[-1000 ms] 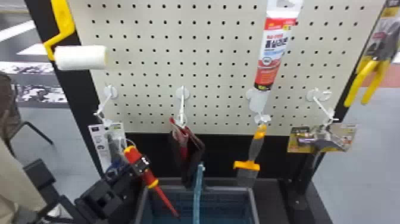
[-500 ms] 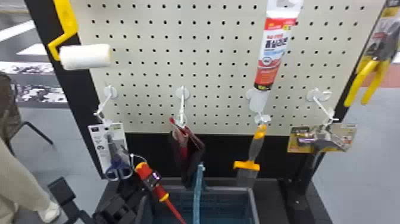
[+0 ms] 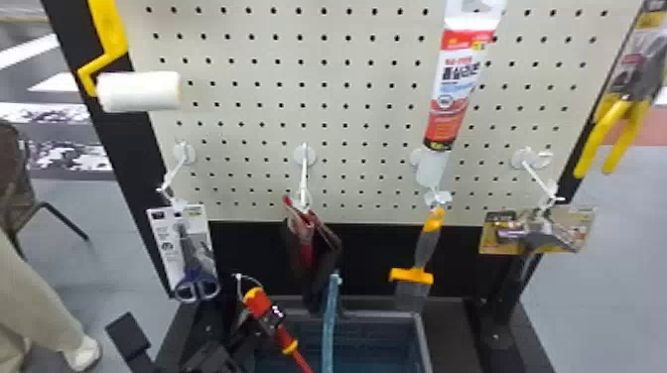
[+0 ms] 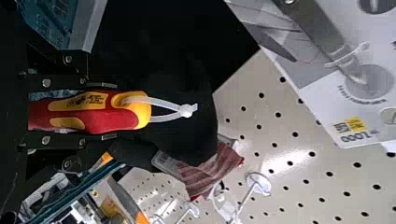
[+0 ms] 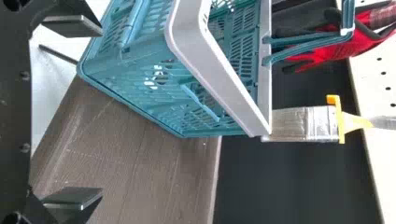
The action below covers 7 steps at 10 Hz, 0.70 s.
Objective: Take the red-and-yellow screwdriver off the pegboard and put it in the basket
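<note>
in the head view the screwdriver (image 3: 258, 303) sits toward seven o'clock, handle end aimed at eleven, shaft pointing to five and showing against the basket (image 3: 422, 342) at six; the left gripper (image 3: 270, 321) has its fingers pinching the handle from both sides; a white loop (image 3: 239, 280) is on the handle end; scissors (image 3: 197, 288) hang at eight; the right gripper (image 5: 100, 111) has its fingers spread wide, with nothing between them
</note>
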Available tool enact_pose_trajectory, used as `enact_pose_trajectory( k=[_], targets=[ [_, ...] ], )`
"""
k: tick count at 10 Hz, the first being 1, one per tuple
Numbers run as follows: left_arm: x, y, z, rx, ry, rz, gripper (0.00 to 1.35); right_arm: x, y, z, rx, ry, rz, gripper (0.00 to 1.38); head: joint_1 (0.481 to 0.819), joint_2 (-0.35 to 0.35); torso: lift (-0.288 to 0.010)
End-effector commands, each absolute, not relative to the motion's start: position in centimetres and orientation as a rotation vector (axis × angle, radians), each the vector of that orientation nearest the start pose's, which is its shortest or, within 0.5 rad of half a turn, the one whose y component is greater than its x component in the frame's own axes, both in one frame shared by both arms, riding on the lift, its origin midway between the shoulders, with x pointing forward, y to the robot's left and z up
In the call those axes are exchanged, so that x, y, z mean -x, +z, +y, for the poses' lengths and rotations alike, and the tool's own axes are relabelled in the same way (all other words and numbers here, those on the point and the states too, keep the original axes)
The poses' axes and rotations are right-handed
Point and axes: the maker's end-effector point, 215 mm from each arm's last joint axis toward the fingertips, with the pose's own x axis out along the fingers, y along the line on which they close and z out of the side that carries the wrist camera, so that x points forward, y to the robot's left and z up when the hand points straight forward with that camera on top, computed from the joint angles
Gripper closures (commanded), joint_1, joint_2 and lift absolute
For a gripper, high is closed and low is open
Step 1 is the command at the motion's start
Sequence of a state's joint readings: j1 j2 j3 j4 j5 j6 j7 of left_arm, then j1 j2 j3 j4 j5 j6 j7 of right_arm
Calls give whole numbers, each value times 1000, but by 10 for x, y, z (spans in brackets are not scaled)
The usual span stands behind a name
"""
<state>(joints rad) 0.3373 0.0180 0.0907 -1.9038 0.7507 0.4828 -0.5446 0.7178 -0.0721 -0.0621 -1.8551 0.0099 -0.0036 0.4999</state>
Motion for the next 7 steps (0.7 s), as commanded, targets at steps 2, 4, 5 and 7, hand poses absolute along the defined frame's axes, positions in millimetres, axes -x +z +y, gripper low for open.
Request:
enact_pose_trajectory(
  k=[2,4,5,7],
  targets=[
    [-436,-371,94,802,-619,252,1012,-299,-521,-174,-8,473,444,96,549,0,-100],
    [-427,-379,73,831,-632,276,1012,-299,-521,-173,-8,474,444,96,549,0,-100],
    [-427,-378,63,837,-654,290,1012,-298,-521,-174,-9,472,445,96,549,0,-100],
    [-426,-373,50,834,-690,294,1013,-299,-522,-174,-11,472,445,96,549,0,-100]
  ],
)
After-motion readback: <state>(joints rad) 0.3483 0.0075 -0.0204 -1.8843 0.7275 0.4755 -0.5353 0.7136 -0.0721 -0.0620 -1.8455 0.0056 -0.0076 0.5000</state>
